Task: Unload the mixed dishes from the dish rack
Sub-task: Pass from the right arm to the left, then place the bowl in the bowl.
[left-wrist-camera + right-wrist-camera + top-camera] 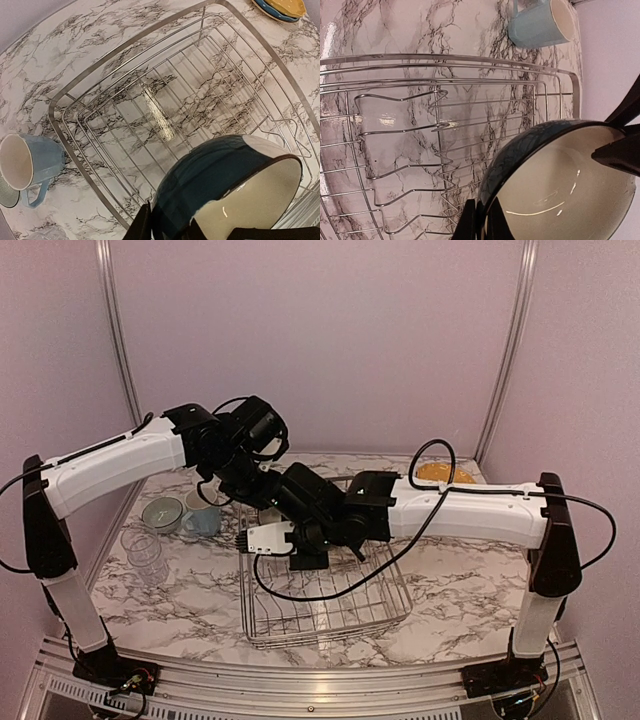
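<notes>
Clamping dark-teal-and-white bowl (555, 190) rim, right gripper (482, 207); fingertips of left gripper (167, 222) cropped, closure unclear

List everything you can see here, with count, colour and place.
Dish rack: one, silver wire, table centre.
Teal-and-white bowl: one, dark teal outside, white inside, held over the rack.
Mug: one, light blue, left of rack.
Grey-green bowl: one, beside mug.
Glasses: two, clear, near left edge.
Plates: two visible, yellow on blue, far right.
Table: one, marbled white.
Left claw: black, gripping the bowl.
Right claw: black, gripping the bowl.
</notes>
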{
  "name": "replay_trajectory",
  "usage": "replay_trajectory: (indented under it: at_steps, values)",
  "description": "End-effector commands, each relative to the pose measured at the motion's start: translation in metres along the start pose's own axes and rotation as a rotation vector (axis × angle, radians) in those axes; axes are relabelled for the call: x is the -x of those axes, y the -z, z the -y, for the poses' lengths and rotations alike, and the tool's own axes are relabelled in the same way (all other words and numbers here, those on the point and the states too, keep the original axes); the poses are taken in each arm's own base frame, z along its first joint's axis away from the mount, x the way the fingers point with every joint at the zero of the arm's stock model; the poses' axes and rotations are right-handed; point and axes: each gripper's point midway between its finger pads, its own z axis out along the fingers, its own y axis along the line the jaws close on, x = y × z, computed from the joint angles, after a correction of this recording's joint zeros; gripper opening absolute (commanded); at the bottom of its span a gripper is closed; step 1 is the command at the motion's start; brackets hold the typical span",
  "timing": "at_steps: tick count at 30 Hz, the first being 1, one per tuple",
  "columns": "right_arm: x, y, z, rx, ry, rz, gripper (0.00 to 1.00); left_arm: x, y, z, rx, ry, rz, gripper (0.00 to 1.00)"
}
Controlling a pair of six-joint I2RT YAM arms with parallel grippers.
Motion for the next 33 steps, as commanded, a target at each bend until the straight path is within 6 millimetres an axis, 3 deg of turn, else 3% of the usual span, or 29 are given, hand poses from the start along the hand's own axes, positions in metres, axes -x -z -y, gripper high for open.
replay_trajectory:
  at_steps: [1,3,9,10,15,19,22,26,33]
  values:
    - [0.022,0.01,0.019,-0.088,-0.002,0.037,0.0,0.001,0.007,-0.002,0.028,0.006,0.004,0.1]
    - [0.022,0.009,0.019,-0.097,-0.002,0.031,0.0,0.001,0.008,-0.003,0.035,0.007,0.008,0.01]
    - [0.019,0.009,0.024,-0.157,-0.003,0.016,0.0,0.007,0.02,-0.011,0.061,0.019,0.055,0.0]
    - [0.018,0.01,0.026,-0.169,-0.005,0.014,0.04,0.01,0.024,-0.014,0.073,0.025,0.072,0.0]
    - [0.01,0.014,0.033,-0.239,-0.024,0.007,0.47,0.026,0.043,-0.03,0.132,0.097,0.173,0.0]
    - [0.005,0.019,0.034,-0.262,-0.052,0.017,0.68,0.038,0.06,-0.05,0.182,0.174,0.249,0.0]
    - [0.004,0.029,0.038,-0.282,-0.092,0.039,0.96,0.043,0.074,-0.072,0.211,0.245,0.298,0.0]
    - [0.007,0.057,0.054,-0.349,-0.172,0.123,0.99,0.037,0.084,-0.118,0.265,0.358,0.328,0.0]
    - [0.017,0.141,0.086,-0.455,-0.386,0.405,0.99,0.005,0.09,-0.19,0.362,0.488,0.312,0.0]
